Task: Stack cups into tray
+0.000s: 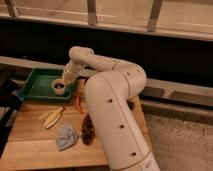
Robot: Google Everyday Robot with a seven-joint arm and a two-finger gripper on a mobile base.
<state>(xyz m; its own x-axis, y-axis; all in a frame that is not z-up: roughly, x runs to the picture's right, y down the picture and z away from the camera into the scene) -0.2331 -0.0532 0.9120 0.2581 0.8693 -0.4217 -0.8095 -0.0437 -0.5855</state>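
Cup [59,87] sits in tray [35,85] just under gripper [66,80], grip state unreadable.

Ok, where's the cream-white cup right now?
Left of the camera view, the small cream-white round cup is inside the green rectangular plastic tray, near its right end, with the claw above it.

Tray [36,84]: plain green. Cup [59,87]: cream-white outside, dark brown inside, at 3 o'clock side of tray. Gripper [66,79]: cream-white, close to cup at its 1 o'clock. Arm [114,117]: cream-white with few small dark dots. Table [30,152]: light brown wood with board lines. Peel [51,118]: pale yellow. Cloth [66,137]: grey-blue. At cloth's 3 o'clock, dark red-brown lump [87,131]. Floor [177,142]: grey, speckled.
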